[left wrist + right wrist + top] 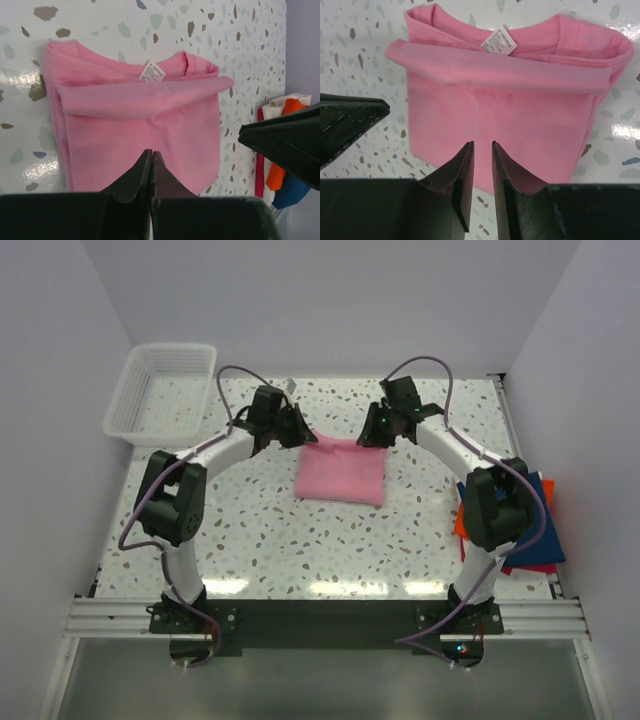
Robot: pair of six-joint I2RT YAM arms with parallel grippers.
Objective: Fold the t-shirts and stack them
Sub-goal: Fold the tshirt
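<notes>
Lying folded at table (260,530) centre: pink t-shirt (340,471), label up. Left jaws at its 10 o'clock corner, pressed together, empty. Right jaws at 1 o'clock, slightly parted, empty. Navy t-shirt (545,540) and orange-red t-shirt (461,522) at the table's 3 o'clock edge.

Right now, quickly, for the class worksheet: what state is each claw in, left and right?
Left claw: closed, tips pressed together, nothing visibly held.
Right claw: slightly open, narrow gap, nothing between the tips.
</notes>
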